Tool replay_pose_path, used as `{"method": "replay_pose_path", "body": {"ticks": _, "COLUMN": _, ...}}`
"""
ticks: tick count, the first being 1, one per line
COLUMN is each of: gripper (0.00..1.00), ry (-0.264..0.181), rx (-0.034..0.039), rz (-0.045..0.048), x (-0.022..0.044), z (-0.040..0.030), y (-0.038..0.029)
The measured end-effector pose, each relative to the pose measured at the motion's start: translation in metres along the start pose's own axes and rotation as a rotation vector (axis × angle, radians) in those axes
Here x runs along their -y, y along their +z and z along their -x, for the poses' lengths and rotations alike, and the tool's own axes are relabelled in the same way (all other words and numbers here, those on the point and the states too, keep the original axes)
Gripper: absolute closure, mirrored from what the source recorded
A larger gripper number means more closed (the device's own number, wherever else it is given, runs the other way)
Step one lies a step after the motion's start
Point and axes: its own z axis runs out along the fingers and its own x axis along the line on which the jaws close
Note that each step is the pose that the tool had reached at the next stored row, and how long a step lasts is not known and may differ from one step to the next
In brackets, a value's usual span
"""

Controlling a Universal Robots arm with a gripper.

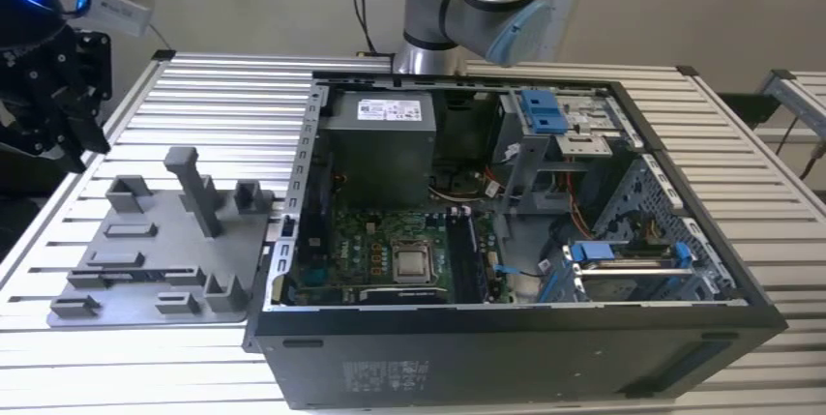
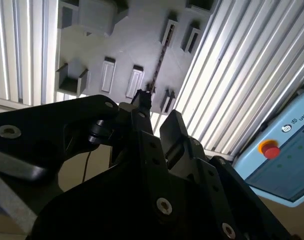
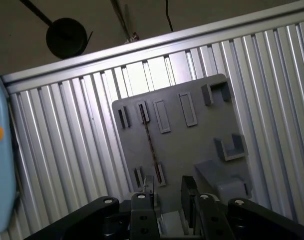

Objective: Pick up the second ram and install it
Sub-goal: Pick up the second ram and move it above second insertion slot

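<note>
Ram [image 3: 151, 145], a thin dark board seen edge-on, is stood in slots of the matte grey plastic tray [image 3: 201, 145] on the ribbed aluminium table [image 3: 67, 165]. Black gripper [image 3: 166, 192] is held above the tray near the ram's end, fingers apart, nothing gripped.

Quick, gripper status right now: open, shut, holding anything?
Gripper: open, holding nothing, over the second ram, which stands on edge in the grey tray.
</note>
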Motion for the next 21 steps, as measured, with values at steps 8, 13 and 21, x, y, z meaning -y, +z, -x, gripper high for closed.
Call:
{"method": "replay_pose_path", "body": {"ticks": 8, "gripper": 0.64, "ry": -0.030, "rx": -0.0012, "rz": -0.0004, "x": -0.0001, "z": -0.0001, "y": 0.0073}}
{"method": "replay_pose_path", "body": {"ticks": 13, "gripper": 0.64, "ry": -0.034, "rx": -0.0015, "rz": -0.0006, "x": -0.0002, "z": -0.0001, "y": 0.0083}}
{"method": "replay_pose_path", "body": {"ticks": 21, "gripper": 0.64, "ry": -0.034, "rx": -0.0013, "rz": -0.0011, "x": -0.0008, "z": -0.0002, "y": 0.0109}}
